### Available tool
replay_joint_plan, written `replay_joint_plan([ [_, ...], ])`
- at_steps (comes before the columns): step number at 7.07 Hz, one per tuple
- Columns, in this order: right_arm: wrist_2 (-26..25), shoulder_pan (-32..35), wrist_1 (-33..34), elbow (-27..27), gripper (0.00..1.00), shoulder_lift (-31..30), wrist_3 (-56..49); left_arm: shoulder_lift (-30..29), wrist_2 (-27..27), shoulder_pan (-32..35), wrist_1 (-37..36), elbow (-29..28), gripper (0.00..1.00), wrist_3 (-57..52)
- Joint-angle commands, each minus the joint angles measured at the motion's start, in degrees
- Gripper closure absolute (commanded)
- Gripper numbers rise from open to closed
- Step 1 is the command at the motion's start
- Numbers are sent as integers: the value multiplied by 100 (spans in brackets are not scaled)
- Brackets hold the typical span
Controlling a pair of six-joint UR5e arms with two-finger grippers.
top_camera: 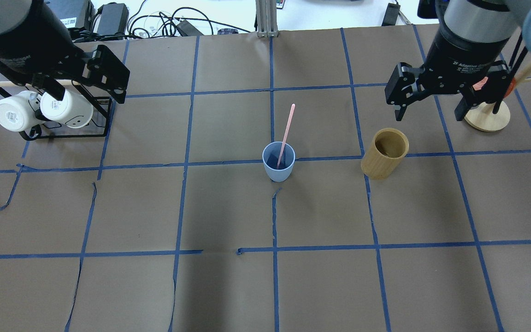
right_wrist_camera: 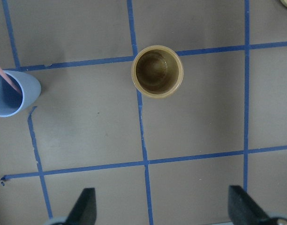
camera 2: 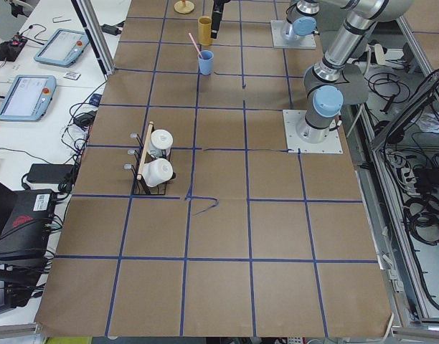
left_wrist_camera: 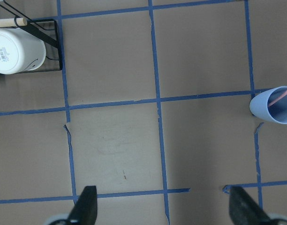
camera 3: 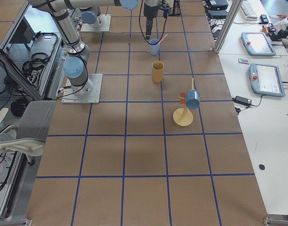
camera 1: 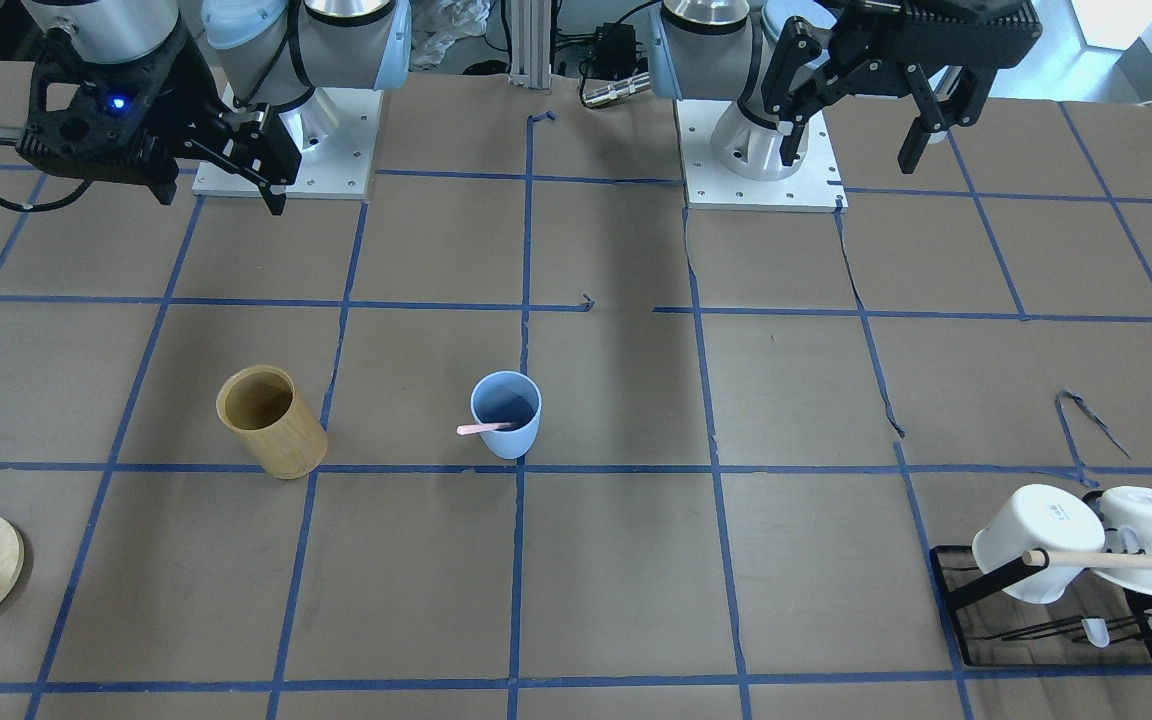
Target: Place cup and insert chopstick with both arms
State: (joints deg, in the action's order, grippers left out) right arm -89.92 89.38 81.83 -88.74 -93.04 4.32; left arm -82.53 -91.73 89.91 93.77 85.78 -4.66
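- The cup point(top_camera: 278, 161) stands upright on the bench point(top_camera: 228, 207) near its middle, on a crossing of blue tape lines and between the two arms.
- The chopstick point(top_camera: 286, 133) has its lower end inside the cup. It rests on the rim, and its long axis tilts away from the robot and slightly toward the robot's right.
- The left pincer point(camera 1: 851, 152) hangs released and empty, high above the bench. In its wrist view the cup sits at the right edge, so the cup lies toward the robot's right of it.
- The right pincer point(top_camera: 429, 110) is also released and empty, hanging high near the bamboo cylinder point(top_camera: 385, 152). The cup lies toward the robot's left of it, with the cylinder just beside that path.
- Neither pincer touches the cup or the chopstick, and both are well apart from them. The right one looks slightly nearer, though not by much.
- Judging by this layout, both placing and inserting look finished.
- Any coming move probably turns on the leaning free end of the chopstick, which a low sweep across the middle of the bench could knock.
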Motion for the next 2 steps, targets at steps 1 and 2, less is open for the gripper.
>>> replay_joint_plan([
  [1, -34, 10, -18, -21, 0, -13, -2, 0, -3, 0, 1, 0, 0, 0],
  [2, -43, 1, -18, -30, 0, -4, 7, 0, -3, 0, 1, 0, 0, 0],
])
